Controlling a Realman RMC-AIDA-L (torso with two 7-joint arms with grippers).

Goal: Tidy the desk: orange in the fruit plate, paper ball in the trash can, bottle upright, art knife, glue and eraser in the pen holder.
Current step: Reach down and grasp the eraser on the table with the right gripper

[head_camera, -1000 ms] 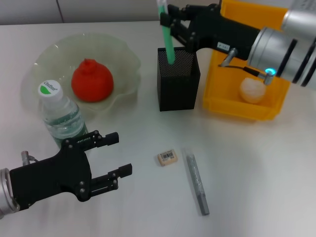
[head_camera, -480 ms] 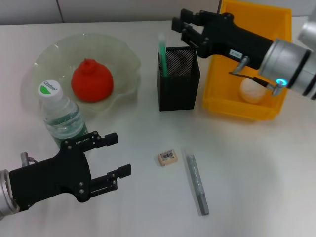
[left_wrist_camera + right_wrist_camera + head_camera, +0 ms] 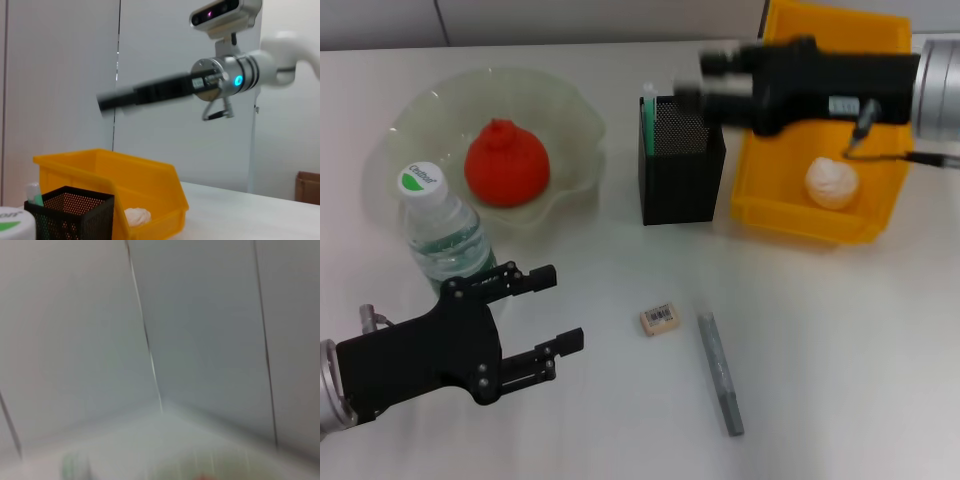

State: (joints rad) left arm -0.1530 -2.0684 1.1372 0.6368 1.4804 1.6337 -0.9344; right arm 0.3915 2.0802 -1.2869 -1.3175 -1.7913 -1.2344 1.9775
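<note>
The orange (image 3: pixel 506 163) lies in the pale green fruit plate (image 3: pixel 570 110). In front of the plate the bottle (image 3: pixel 442 238) stands upright. The mint-green art knife (image 3: pixel 648 112) stands inside the black mesh pen holder (image 3: pixel 680 185), and its tip (image 3: pixel 34 194) also shows in the left wrist view. A paper ball (image 3: pixel 832 183) rests in the yellow trash can (image 3: pixel 790 222). The eraser (image 3: pixel 660 319) and the grey glue (image 3: pixel 720 372) lie on the table, free. My right gripper (image 3: pixel 700 82) hovers open and empty, above the pen holder's right side. My left gripper (image 3: pixel 558 308) is open, low at the near left.
From the left wrist view the yellow bin (image 3: pixel 150 185), the mesh cup (image 3: pixel 75 215) and the right arm (image 3: pixel 220 82) high above them are visible. The right wrist view holds a blurred wall, with the table and part of the plate at the bottom.
The right gripper let go of the art knife, which dropped into the pen holder. It has since swung level and drawn back to the right. The left arm has barely moved.
</note>
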